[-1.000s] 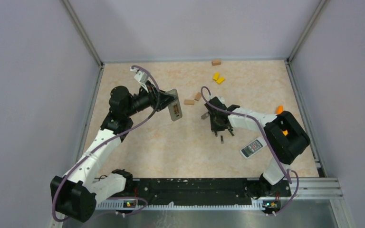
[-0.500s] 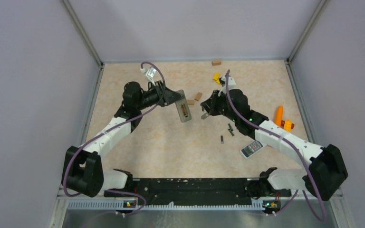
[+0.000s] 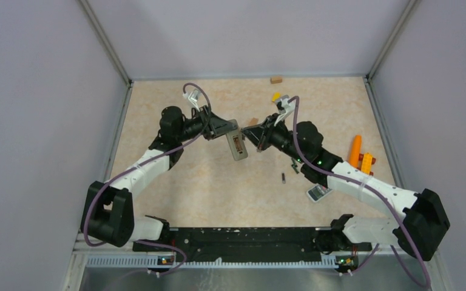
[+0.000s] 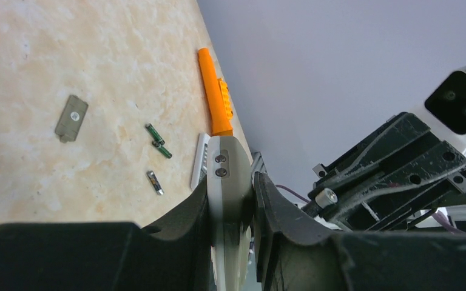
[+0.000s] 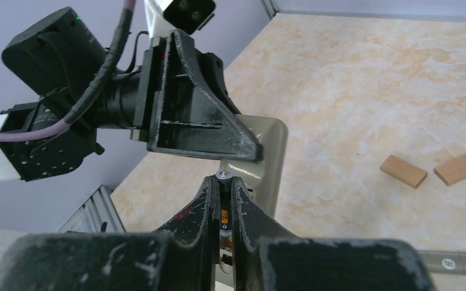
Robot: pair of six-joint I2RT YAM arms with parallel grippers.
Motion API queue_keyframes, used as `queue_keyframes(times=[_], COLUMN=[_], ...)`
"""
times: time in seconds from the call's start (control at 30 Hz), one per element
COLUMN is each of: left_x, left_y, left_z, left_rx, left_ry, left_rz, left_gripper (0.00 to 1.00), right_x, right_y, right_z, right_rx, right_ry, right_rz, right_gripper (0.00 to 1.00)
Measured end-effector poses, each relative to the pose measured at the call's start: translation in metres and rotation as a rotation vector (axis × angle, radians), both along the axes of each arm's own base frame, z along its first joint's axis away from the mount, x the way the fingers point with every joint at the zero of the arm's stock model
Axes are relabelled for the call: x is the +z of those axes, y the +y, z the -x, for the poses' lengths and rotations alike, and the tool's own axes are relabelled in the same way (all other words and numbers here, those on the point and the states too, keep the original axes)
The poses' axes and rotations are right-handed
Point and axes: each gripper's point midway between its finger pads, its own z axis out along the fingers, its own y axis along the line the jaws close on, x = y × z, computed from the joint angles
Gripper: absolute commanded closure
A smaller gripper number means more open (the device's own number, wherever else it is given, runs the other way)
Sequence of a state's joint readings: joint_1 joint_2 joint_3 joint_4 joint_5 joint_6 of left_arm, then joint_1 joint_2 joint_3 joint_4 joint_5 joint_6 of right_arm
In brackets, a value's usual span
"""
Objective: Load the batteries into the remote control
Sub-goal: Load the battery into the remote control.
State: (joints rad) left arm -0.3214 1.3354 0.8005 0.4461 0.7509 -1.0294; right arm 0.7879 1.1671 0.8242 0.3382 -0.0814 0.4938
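Observation:
My left gripper (image 4: 230, 185) is shut on a grey remote control (image 4: 227, 160), held edge-up above the table; from above, the remote (image 3: 237, 146) hangs below that gripper (image 3: 223, 129). My right gripper (image 5: 222, 182) is shut on one of the batteries (image 5: 223, 209), a thin dark cylinder with its metal end sticking out at the fingertips, right against the remote's (image 5: 262, 159) open back. In the top view the right gripper (image 3: 250, 134) nearly meets the remote. Loose batteries lie on the table: two green ones (image 4: 158, 141) end to end and a single one (image 4: 155, 182), also seen from above (image 3: 284, 178).
A grey battery cover (image 4: 71, 117) lies flat on the table. A second, white remote (image 3: 317, 193) sits under the right arm. An orange stick (image 3: 355, 147) and orange block (image 3: 367, 160) are at the right wall. Brown blocks (image 5: 403, 171) lie behind.
The right gripper lifted from the loose batteries with one in its grip and swung left up to the remote. The left arm carried the remote right and lower, toward it.

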Motion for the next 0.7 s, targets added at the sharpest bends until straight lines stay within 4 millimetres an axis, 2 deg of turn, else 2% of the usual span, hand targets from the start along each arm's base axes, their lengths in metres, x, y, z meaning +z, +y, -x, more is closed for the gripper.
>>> queue_keyframes(times=[0.13, 0.3, 0.7], left_x=[-0.003, -0.001, -0.005], left_y=[-0.001, -0.002, -0.002], left_z=[0.003, 0.005, 0.009], left_rx=[-0.01, -0.021, -0.033], left_ry=[0.058, 0.098, 0.154], left_rz=[0.003, 0.012, 0.005], left_gripper=[1.0, 1.0, 1.0], right_x=[0.002, -0.005, -0.023], right_y=[0.009, 0.018, 0.021], right_z=[0.009, 0.016, 0.01], right_rx=[0.037, 0.066, 0.06], right_ry=[-0.029, -0.042, -0.053], right_rz=[0.008, 0.04, 0.104], right_gripper=[1.0, 1.0, 0.96])
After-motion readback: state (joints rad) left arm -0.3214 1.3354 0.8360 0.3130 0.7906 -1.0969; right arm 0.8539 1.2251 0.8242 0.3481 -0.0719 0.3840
